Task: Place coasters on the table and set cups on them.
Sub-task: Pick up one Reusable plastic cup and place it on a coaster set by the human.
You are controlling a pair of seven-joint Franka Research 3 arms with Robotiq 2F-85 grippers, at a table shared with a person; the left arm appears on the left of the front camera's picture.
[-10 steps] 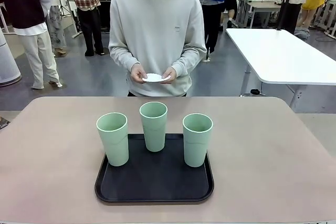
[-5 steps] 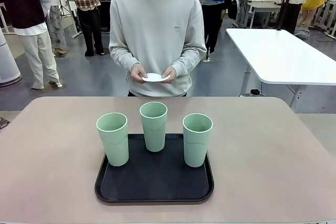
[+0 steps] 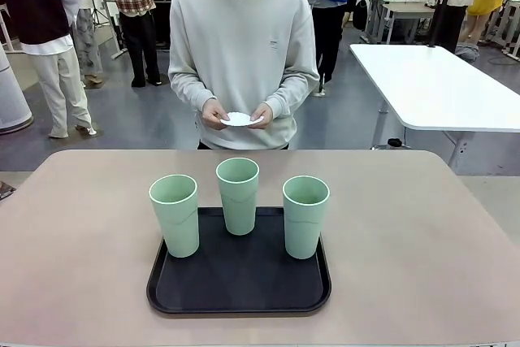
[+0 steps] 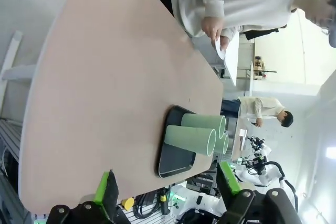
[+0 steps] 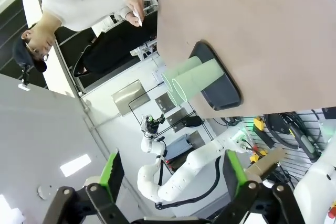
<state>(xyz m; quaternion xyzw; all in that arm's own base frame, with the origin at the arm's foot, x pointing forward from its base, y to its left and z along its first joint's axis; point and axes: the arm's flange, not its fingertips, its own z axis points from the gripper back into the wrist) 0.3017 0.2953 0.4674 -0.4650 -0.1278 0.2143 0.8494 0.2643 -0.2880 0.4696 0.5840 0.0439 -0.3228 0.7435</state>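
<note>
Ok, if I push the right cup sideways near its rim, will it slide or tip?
Probably tip: the right cup is tall, narrows toward its base and looks empty, so likely light. It stands on the tray, whose raised rim could catch the base. Gripped hard, its thin-looking plastic wall may flex.

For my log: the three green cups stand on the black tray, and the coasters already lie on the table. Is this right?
One error: the coasters are in the person's hands, as the front view shows. The cups do stand on the tray.
</note>
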